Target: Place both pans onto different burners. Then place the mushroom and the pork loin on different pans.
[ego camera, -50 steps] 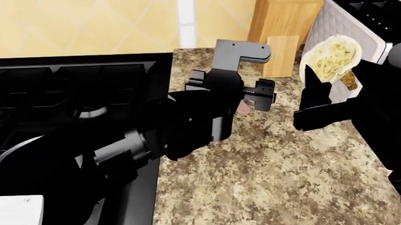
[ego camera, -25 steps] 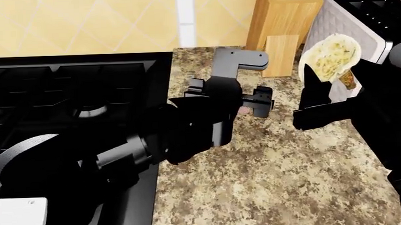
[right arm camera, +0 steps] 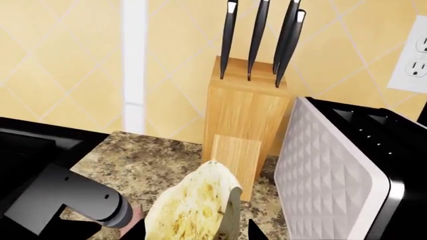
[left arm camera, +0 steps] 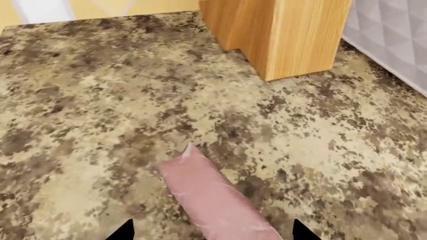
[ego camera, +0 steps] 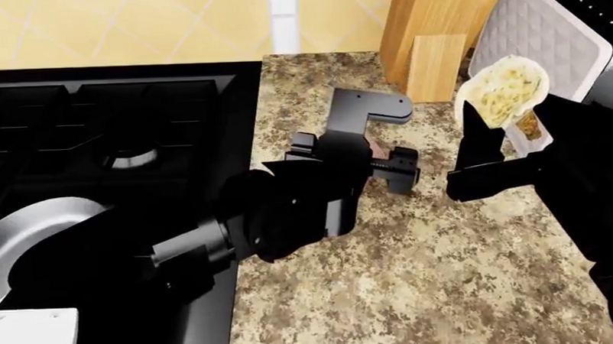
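Note:
The pink pork loin (left arm camera: 215,197) lies flat on the speckled counter. My left gripper (left arm camera: 212,233) is open, with one fingertip on each side of the meat and a gap to both. In the head view the left gripper (ego camera: 379,156) hangs over the counter just right of the stove. My right gripper (right arm camera: 200,232) is shut on the cream-yellow mushroom (right arm camera: 193,205), held up above the counter near the toaster; the mushroom (ego camera: 505,88) also shows in the head view. A glossy grey pan (ego camera: 33,227) sits on the stove at lower left, partly hidden by my arm. One burner (ego camera: 132,158) shows bare. The other pan is out of view.
A wooden knife block (right arm camera: 247,110) with several black-handled knives stands at the back of the counter. A white and black toaster (right arm camera: 333,170) is beside it on the right. The black stove (ego camera: 100,118) fills the left side, and tiled wall rises behind.
The head view has tilted down a little. My left gripper has sunk toward the counter over the pork loin. The right gripper still holds the mushroom in the same place.

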### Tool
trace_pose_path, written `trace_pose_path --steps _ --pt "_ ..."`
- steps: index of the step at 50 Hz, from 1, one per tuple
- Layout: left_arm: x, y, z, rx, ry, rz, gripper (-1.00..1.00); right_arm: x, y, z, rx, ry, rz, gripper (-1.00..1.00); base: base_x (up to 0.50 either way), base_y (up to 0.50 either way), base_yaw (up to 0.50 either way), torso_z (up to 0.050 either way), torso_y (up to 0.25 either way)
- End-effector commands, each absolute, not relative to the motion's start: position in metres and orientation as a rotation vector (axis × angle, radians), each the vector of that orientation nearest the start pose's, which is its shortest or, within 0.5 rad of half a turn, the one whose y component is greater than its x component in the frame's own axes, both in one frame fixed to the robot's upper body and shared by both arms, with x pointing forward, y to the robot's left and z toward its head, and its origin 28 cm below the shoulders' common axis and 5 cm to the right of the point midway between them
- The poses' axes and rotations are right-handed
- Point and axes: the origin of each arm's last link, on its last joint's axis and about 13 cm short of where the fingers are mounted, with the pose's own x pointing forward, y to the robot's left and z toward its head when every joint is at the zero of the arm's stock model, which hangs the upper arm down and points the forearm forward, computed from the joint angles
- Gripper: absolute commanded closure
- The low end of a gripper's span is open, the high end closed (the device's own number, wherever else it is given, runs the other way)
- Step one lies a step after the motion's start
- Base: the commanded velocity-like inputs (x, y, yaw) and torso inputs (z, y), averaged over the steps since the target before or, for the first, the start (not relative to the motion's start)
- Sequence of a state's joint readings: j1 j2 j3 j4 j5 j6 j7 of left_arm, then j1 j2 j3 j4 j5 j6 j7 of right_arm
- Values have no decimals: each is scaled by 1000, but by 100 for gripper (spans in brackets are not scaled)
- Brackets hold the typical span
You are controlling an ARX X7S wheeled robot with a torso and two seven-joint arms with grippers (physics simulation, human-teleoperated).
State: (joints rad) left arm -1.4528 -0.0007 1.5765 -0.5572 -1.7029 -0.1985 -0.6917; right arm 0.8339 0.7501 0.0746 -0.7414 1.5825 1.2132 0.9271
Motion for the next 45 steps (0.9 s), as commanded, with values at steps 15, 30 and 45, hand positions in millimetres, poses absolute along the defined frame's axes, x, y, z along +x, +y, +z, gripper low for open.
trace_pose_path --steps 15,30,45 --pt "341 36 204 46 321 -334 100 190 -148 272 -139 -91 77 100 0 0 0 0 0" --pt "340 36 202 34 318 -328 100 189 -149 270 -135 -90 82 100 0 0 0 0 0" --pt "345 33 227 -19 200 -179 100 189 -145 269 -135 -89 89 100 0 0 0 0 0"
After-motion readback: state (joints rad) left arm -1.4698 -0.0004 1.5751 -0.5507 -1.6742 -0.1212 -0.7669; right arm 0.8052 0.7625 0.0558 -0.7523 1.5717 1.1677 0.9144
